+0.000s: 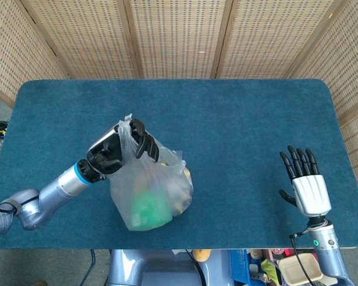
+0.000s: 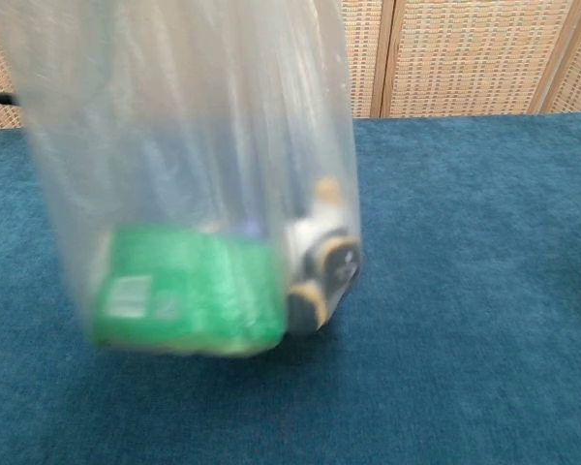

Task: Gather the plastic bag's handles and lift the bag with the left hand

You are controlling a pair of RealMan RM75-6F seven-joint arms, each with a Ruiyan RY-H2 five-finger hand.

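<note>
My left hand (image 1: pixel 116 152) grips the gathered handles (image 1: pixel 127 128) of a clear plastic bag (image 1: pixel 152 196). The bag hangs below the hand, off the blue table (image 1: pixel 227 131). In the chest view the bag (image 2: pixel 189 174) fills the left half, blurred, hanging above the table. Inside it lie a green box (image 2: pixel 184 300) and a white and black object (image 2: pixel 324 266). My right hand (image 1: pixel 304 182) is open at the table's front right edge, fingers spread and pointing away from me. It holds nothing and does not show in the chest view.
Wicker screens (image 1: pixel 179 36) stand behind the table. The blue cloth (image 2: pixel 484 291) lies bare to the right of the bag. Below the front edge sits a bin of odds and ends (image 1: pixel 286 268).
</note>
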